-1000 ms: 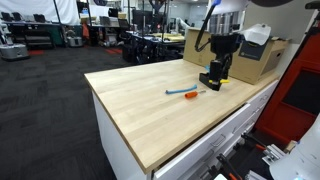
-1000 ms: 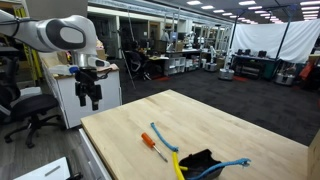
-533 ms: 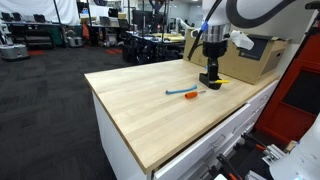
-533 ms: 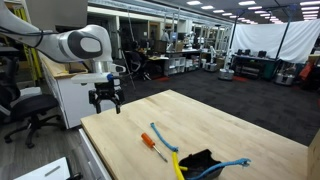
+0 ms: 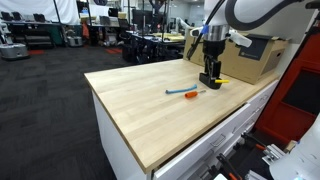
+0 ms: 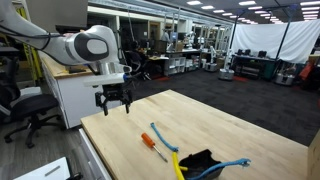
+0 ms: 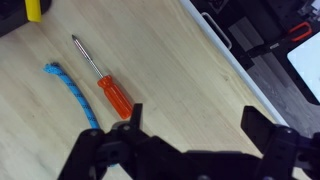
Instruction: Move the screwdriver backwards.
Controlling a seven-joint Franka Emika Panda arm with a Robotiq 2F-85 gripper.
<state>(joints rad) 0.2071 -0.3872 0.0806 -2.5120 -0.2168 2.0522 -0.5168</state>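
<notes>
The approach step is judged in hand; the stubby orange-red screwdriver [image 7: 112, 94], at ten o'clock of the wide-spread black gripper [image 7: 192, 115], is to be straddled next.

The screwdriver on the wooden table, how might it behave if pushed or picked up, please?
The screwdriver looks rigid, with a thin metal shaft and an orange handle, so it probably won't flex. The handle seems rounded and lies flat on the smooth tabletop, so a sideways push may roll it. Being small, it is likely light.
</notes>
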